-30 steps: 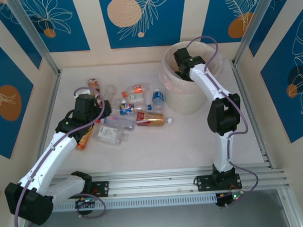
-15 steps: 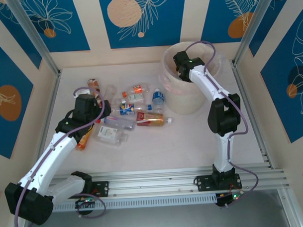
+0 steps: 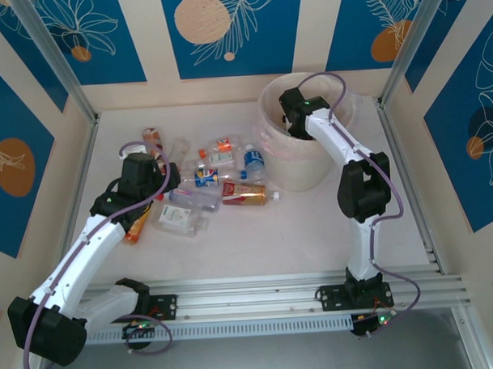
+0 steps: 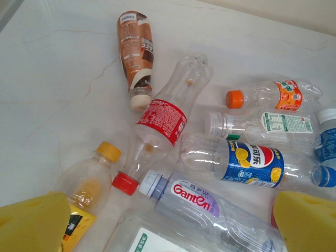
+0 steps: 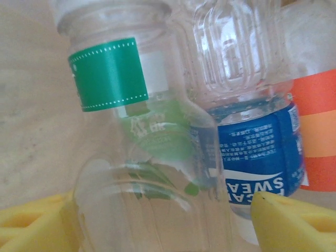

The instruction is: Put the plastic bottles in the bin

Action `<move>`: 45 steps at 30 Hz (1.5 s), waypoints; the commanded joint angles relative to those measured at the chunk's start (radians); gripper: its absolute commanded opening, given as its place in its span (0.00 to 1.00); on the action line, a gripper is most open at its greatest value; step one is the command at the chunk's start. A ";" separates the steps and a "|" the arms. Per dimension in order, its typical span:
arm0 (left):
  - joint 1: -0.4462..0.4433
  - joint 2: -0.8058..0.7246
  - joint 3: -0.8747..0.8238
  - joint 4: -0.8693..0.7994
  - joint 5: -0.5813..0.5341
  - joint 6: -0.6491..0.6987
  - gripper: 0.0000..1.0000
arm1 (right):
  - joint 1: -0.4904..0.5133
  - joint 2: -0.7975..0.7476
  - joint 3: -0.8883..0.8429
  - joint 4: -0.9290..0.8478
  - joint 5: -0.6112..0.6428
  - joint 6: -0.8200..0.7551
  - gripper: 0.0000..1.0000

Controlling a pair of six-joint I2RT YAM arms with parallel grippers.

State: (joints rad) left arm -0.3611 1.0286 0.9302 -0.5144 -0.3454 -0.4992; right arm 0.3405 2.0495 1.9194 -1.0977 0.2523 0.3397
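Robot lab test cell. Alu extrusion posts [image 3: 52, 66] frame a closed booth. Printed blue & cream leaf panels [image 3: 217, 32] stand as walls at 9, 12 & 3 o'clock. Pale marble-look tabletop [image 3: 256, 241] inside. Slotted alu rail [image 3: 258, 297] runs along 6 o'clock w/ two robot arm bases [image 3: 145, 301] bolted to it.

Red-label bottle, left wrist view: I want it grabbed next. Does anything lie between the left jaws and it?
Nothing lies on top of the red-label bottle. The left gripper is open over the Gamen bottle, which lies nearer, the two caps side by side.
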 commanded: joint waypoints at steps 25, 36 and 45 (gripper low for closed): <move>0.039 0.059 0.082 -0.171 0.038 0.022 1.00 | 0.130 -0.331 0.202 0.058 0.410 -0.032 0.99; 0.086 0.047 -0.016 -0.243 0.108 -0.086 0.99 | 0.368 -0.536 0.063 0.162 0.393 -0.133 0.99; 0.262 0.127 0.051 -0.345 0.118 0.091 0.99 | 0.538 -0.609 -0.143 0.203 0.382 -0.102 0.99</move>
State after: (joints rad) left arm -0.1471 1.1110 0.9245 -0.7872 -0.2420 -0.4957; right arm 0.8474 1.4597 1.8080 -0.9264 0.6285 0.2310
